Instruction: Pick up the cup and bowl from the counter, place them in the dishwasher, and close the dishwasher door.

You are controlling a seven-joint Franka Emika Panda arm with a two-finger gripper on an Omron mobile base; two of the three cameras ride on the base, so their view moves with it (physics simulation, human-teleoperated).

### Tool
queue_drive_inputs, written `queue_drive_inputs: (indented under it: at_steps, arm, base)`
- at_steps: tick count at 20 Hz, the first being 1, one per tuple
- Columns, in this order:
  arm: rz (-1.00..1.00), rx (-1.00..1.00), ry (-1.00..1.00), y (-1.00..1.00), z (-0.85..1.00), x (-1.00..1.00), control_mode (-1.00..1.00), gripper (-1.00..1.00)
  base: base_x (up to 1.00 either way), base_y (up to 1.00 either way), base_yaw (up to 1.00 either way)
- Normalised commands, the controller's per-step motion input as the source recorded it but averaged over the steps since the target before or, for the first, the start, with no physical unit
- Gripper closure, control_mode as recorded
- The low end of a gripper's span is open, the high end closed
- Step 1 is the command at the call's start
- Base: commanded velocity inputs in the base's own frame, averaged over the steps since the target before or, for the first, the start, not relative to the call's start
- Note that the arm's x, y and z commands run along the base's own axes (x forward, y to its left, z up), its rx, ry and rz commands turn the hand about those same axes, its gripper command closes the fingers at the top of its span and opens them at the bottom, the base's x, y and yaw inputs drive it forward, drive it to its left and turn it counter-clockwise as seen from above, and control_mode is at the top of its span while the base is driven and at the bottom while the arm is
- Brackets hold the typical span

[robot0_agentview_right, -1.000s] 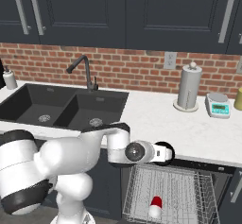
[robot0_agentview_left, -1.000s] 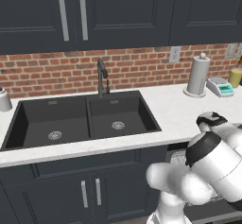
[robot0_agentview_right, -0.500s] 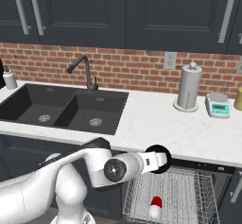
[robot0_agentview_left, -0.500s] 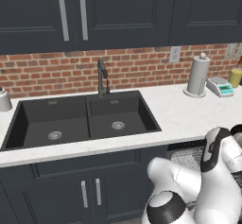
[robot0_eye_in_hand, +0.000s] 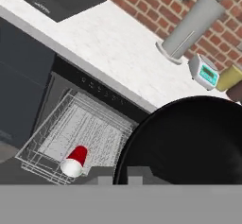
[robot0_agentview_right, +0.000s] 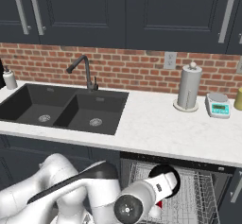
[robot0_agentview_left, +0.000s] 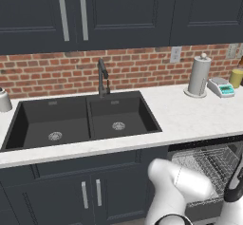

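From the hand view we see our gripper [robot0_eye_in_hand: 121,176] clenched on the black bowl [robot0_eye_in_hand: 189,142], and the red cup [robot0_eye_in_hand: 74,161] lying in the dishwasher [robot0_eye_in_hand: 80,128] rack. The left base view hides the cup.

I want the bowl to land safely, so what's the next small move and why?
Probably lower the bowl a little further over the wire rack before letting go. In the hand view the pincer is shut on the black bowl, which hangs beside the red cup already lying in the open dishwasher. Set it on bare rack, away from the cup.
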Motion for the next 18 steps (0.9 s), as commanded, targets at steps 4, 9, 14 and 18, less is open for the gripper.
queue_drive_inputs:
  at_steps: [4, 9, 14, 18]
  arm:
    - [0.33, -0.13, 0.17, -0.08, -0.09, -0.89, -1.00, 1.00]
    - [0.34, -0.28, 0.15, 0.09, -0.56, -0.54, -1.00, 1.00]
    - [0.23, -0.52, 0.19, 0.58, -0.95, -0.03, -1.00, 1.00]
    - [0.22, -0.45, 0.24, 0.51, -0.88, 0.07, -1.00, 1.00]
  base:
    - [0.00, 0.00, 0.00]
    - [0.00, 0.00, 0.00]
    - [0.00, 0.00, 0.00]
    - [0.00, 0.00, 0.00]
